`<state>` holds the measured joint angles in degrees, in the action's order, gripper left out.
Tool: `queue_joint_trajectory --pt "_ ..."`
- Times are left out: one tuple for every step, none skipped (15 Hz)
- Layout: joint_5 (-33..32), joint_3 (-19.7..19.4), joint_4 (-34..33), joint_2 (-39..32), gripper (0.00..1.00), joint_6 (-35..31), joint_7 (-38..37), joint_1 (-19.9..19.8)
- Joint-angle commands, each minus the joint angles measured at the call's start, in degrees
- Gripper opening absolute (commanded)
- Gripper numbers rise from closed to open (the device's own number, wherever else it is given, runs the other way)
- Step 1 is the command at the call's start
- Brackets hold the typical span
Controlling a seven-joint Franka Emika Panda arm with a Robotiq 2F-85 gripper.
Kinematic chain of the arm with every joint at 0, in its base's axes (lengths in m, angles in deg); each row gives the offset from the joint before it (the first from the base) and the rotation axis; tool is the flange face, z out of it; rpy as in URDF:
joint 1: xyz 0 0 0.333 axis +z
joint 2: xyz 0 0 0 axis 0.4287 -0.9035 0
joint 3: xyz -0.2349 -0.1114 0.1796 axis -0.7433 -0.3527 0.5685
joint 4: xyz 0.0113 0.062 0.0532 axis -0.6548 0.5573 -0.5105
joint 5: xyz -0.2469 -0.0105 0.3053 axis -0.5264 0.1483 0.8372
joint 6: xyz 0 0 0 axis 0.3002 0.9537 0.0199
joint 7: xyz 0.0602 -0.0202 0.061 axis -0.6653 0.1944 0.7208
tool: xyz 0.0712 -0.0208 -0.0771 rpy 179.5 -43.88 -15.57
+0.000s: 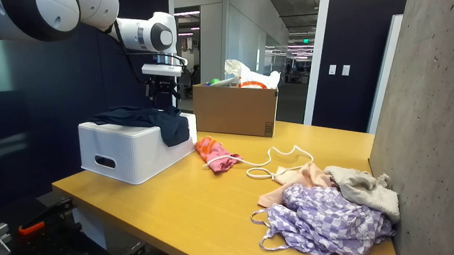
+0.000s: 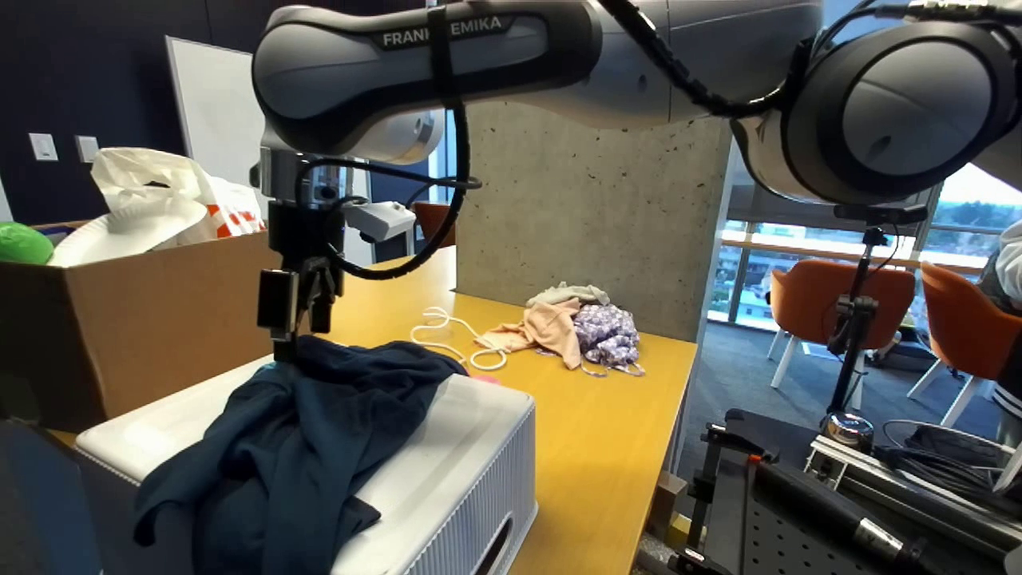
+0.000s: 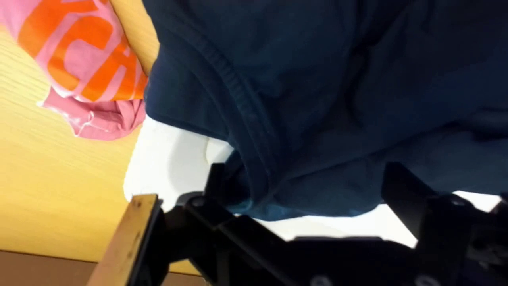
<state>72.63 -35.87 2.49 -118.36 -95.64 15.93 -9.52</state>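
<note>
In the wrist view, the end effector (image 3: 304, 171) has its two fingers spread well apart, with the edge of a navy garment (image 3: 325, 91) showing in the gap; the fabric, crossed by a ribbed band, lies over the white top of a storage bin (image 3: 166, 159). Just beside the bin, a pink cloth (image 3: 79, 75) printed with orange lettering rests on the yellow wood-grain tabletop (image 3: 55, 190). In an exterior view, the bin shows ribbed sides and an oval handle hole, and the navy garment drapes over its upper edge below the end effector. A white cord (image 1: 258, 176) crosses the pink cloth and runs toward a peach cloth (image 1: 312, 176), which lies heaped with a purple-and-white checked garment (image 1: 325, 220) and an off-white textured cloth (image 1: 364, 189) beside a concrete pillar (image 1: 434, 119); a cardboard box (image 1: 232, 109) stands beyond the bin. In an exterior view, the end effector points down at the navy garment near the box, though whether the fingertips touch the fabric cannot be told; folds hang down the bin's side. The box holds a white plastic bag (image 2: 188, 180), a paper plate (image 2: 132, 231) and a green item (image 2: 24, 243). Past the tabletop stands an orange chair (image 2: 814, 319).
</note>
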Motion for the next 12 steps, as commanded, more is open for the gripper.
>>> queue_joint_trajectory --pt "0.6 0.3 1.6 1.0 0.95 1.0 0.3 -1.2" --pt "0.6 0.3 1.8 1.0 0.74 0.9 0.3 -1.4" --pt "0.6 0.4 2.0 0.9 0.71 0.8 0.5 -1.6" --pt "0.6 0.5 2.3 0.7 0.70 0.6 0.7 -1.8" --pt "0.7 0.5 2.6 0.8 0.62 0.5 0.7 -2.0" --pt "0.7 0.5 2.9 0.8 0.55 0.4 0.8 -2.2" --pt "0.7 0.6 3.2 0.8 0.47 0.3 0.9 -2.3" --pt "0.8 0.7 3.4 0.9 0.38 0.1 1.1 -2.5" --pt "0.8 0.6 3.7 1.0 0.32 0.1 1.1 -2.6" --pt "0.7 0.6 4.0 1.3 0.23 0.0 0.8 -2.6" --pt "0.6 0.7 4.6 1.9 0.17 -0.1 1.1 -2.4" --pt "0.5 0.6 5.0 2.3 0.10 0.0 1.0 -2.1"
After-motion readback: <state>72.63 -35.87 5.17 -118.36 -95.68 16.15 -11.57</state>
